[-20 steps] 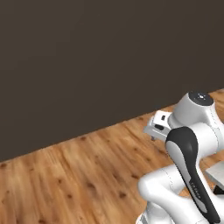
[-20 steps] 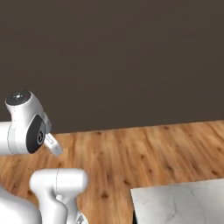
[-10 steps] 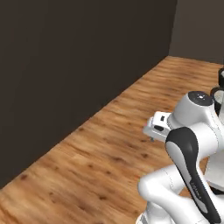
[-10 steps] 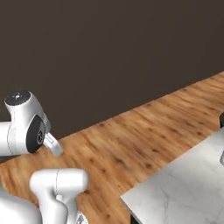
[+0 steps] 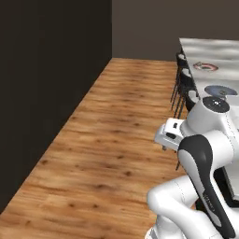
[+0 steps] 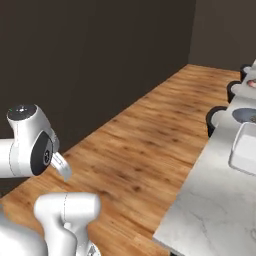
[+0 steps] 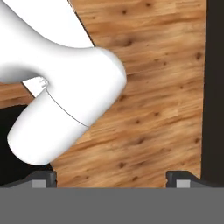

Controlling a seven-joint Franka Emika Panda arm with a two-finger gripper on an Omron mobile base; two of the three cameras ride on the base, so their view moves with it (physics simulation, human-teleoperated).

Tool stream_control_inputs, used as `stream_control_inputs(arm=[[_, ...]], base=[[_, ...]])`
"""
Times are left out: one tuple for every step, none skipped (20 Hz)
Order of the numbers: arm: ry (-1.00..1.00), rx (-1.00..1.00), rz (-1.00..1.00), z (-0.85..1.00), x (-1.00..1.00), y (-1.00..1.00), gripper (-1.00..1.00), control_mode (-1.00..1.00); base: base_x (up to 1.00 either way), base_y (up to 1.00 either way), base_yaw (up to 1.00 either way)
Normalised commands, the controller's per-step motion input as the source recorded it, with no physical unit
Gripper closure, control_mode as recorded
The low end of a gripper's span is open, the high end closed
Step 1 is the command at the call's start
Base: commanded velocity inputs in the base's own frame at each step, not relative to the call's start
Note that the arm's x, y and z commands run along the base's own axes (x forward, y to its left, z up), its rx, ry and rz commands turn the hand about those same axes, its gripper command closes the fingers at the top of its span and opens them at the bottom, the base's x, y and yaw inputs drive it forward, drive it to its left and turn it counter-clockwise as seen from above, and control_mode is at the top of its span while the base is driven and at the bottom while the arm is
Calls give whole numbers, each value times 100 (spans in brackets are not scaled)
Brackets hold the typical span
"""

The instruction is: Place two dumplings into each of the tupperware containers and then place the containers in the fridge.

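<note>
A dark brown-black wall (image 5: 51, 93) fills the left of the left base view and the upper left of the right base view, with a warm wooden plank floor (image 5: 116, 140) running along its foot. To the right of the floor stands a long bench with a pale grey marble top (image 6: 210, 210); in the left base view its far end shows at the upper right. Round black stools (image 6: 217, 117) line the bench's floor side, tucked against its edge.

On the bench, near the right edge of the right base view, lies a shallow white translucent rectangular tupperware container (image 6: 245, 150) with rounded corners (its contents cannot be made out from here). Beyond it sits a round blue-grey plate (image 5: 220, 91), and farther along the bench a round plate with a black-and-red rim (image 5: 205, 66); the small things on those plates are too blurred to name.

The white arm is folded close over its base, well apart from the bench. The hand (image 7: 111, 177) points down at the floor, its two dark fingertips (image 7: 41, 177) standing wide apart with nothing between them.
</note>
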Motion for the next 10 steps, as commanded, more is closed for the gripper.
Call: stream_control_inputs(arm=[[0,0,0,0,0,0,-100,100],[0,0,0,0,0,0,-100,100],[0,0,0,0,0,0,-100,100],[0,0,0,0,0,0,-100,100],[0,0,0,0,0,0,-100,100],[0,0,0,0,0,0,-100,100],[0,0,0,0,0,0,-100,100],[0,0,0,0,0,0,-100,100],[0,0,0,0,0,0,-100,100],[0,0,0,0,0,0,-100,100]], base=[[68,93,-36],[69,98,-35],[73,96,-36],[70,94,-38],[69,77,-44],[66,74,-48],[63,69,-51],[55,69,-55],[54,69,-57],[54,68,-57]])
